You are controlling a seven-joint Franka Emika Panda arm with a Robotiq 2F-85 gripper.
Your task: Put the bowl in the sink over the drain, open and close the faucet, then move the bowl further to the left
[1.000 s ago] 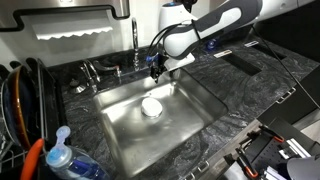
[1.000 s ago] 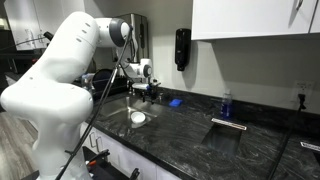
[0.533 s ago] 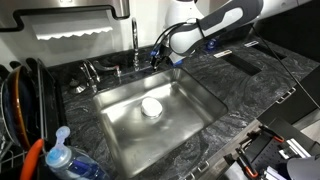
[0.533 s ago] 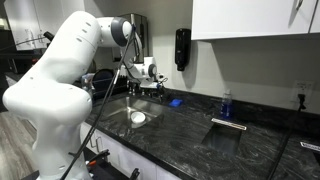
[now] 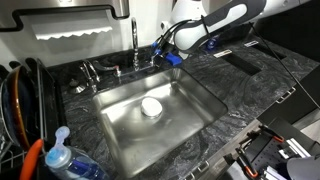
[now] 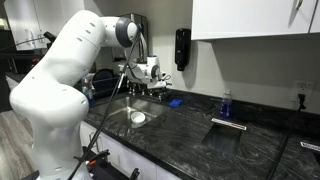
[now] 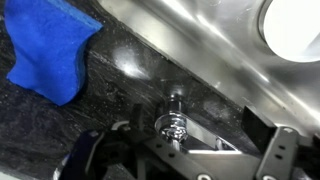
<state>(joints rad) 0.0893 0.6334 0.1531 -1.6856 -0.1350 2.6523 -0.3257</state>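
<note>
- Blue-capped bottle stands far left on the counter.
- Faucet is upright behind the sink.
- Bowl sits mid-basin, upright, apart from the walls.
- Claw is over the rear counter strip, right of the faucet. Fingers are spread wide, gripping nothing, with 1 chrome fitting between them.
- Blue sponge lies just beside the claw.
</note>
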